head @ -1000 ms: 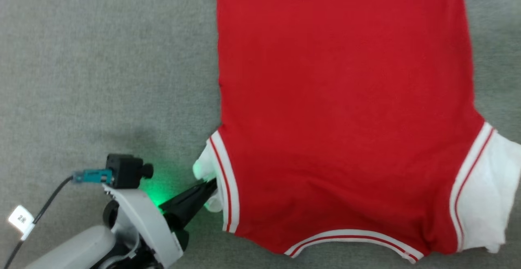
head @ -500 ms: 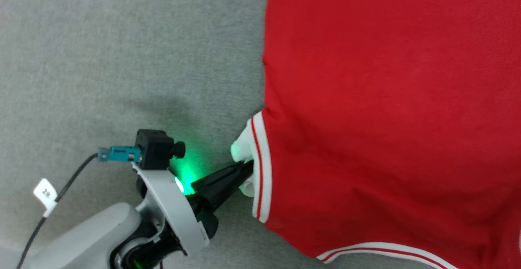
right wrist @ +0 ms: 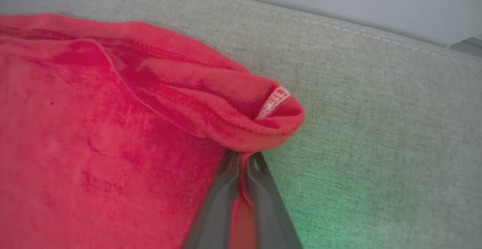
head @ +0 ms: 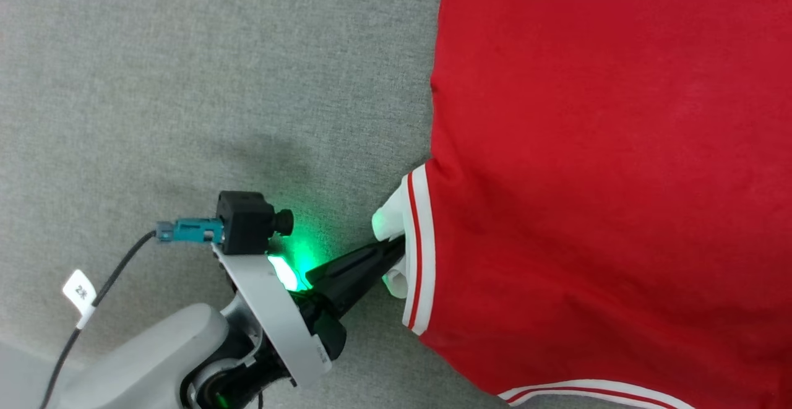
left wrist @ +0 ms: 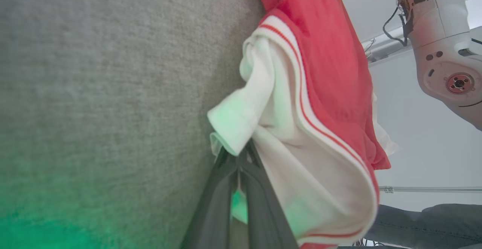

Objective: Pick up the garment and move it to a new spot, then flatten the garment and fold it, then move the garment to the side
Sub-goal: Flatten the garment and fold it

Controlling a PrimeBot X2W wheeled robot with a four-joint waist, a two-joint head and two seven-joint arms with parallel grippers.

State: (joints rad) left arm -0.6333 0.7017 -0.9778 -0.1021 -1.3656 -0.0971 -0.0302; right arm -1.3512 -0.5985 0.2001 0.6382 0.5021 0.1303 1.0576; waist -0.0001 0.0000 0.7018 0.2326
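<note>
The red garment [head: 588, 149] lies on the grey cloth-covered worktop [head: 185, 87], plain red side up. At the garment's white sleeve [left wrist: 241, 117], just outside the striped armhole trim [head: 421, 242], the left claw [head: 396, 251] is pressed together, pinching the sleeve cloth. At the garment's hem corner [right wrist: 263, 117], the right claw [right wrist: 243, 158] has its fingers nearly together, with red cloth nipped between them.

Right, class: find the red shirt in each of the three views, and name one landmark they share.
Head view: shirt covers the right side.
Left wrist view: shirt runs from top centre to bottom right, white sleeve nearest.
Right wrist view: shirt fills the left half.
Shared landmark: the grey cloth surface beside it.
</note>
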